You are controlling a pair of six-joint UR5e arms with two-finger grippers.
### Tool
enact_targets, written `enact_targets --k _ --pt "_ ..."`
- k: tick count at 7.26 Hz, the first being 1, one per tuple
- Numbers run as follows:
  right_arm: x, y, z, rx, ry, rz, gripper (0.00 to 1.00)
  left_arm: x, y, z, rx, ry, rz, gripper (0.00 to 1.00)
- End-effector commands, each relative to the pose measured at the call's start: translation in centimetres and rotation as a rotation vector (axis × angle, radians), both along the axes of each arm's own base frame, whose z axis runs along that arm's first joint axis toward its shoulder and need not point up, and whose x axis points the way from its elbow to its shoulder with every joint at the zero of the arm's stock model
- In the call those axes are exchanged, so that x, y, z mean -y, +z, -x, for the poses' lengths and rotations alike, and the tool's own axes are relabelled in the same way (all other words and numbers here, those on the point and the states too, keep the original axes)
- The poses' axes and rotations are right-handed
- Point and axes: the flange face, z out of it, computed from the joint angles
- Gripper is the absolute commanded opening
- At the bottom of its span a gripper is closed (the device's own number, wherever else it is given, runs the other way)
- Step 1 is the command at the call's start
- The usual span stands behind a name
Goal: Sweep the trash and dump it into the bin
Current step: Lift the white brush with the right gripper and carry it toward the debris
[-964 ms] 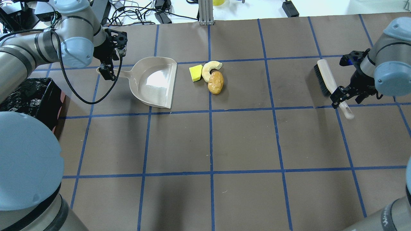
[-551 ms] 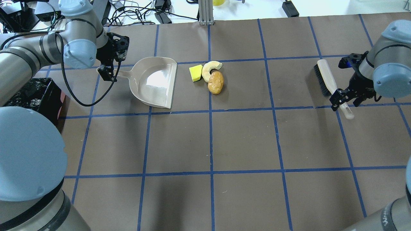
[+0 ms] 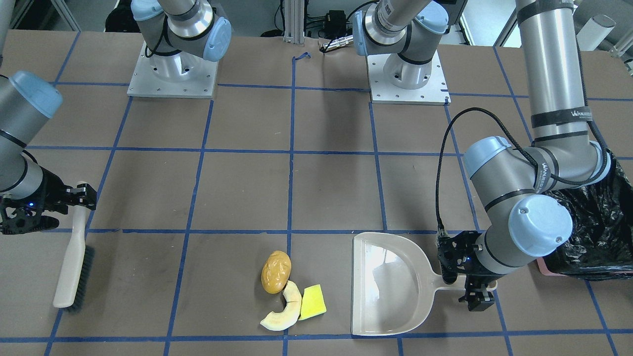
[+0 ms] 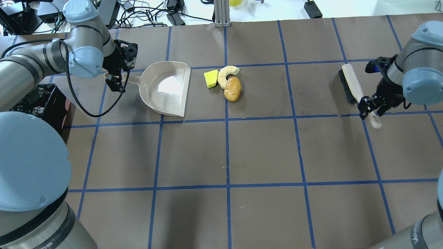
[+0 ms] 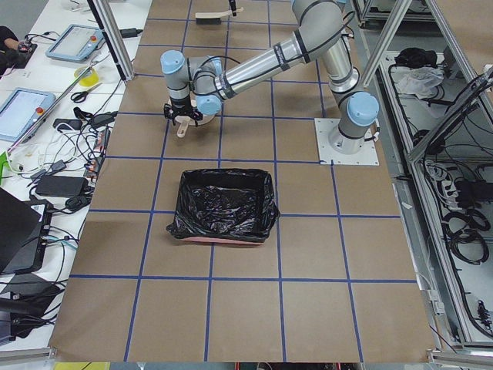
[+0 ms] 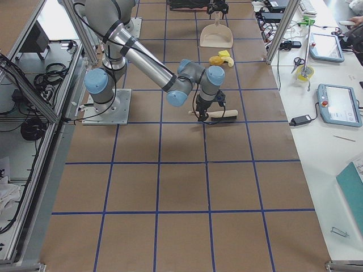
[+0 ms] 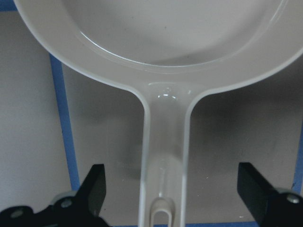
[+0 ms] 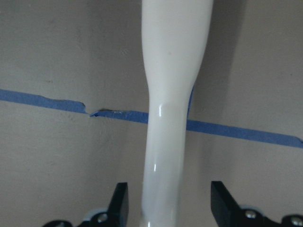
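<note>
Trash (image 4: 231, 86) is looking light, hard and roll-prone: best pushed by bristles, not pinched. At its 9 o'clock the left gripper (image 4: 117, 76) is hovering, jaws spread astride the dustpan (image 4: 166, 88) handle; the pieces are lying on the surface just beside the pan's lip; far off at 3 o'clock the brush (image 4: 349, 83) handle is sitting inside the right gripper (image 4: 371, 108), jaws likewise spread.

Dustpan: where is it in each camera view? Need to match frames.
Front-facing: dustpan lower right of centre.
Overhead: upper left.
Exterior left: only the handle tip shows, upper left.
Exterior right: top centre.
Left wrist: fills the top, handle down the middle.
Right wrist: not in it.
Landmark: left gripper straddling its handle.
</note>
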Motion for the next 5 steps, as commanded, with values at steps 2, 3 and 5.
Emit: enact_targets --k 2,3,5 --pt "0.2 0.2 0.0 0.003 -0.004 0.009 0.60 -0.8 -1.3 0.1 -0.003 -0.001 0.020 0.94" --pt "0.2 0.2 0.0 0.006 -0.010 0.012 0.59 -0.6 -0.8 0.2 -0.002 0.001 0.029 0.78" --pt "0.2 0.2 -0.1 0.012 -0.024 0.012 0.39 -0.5 -0.2 0.0 0.001 0.012 0.046 0.25"
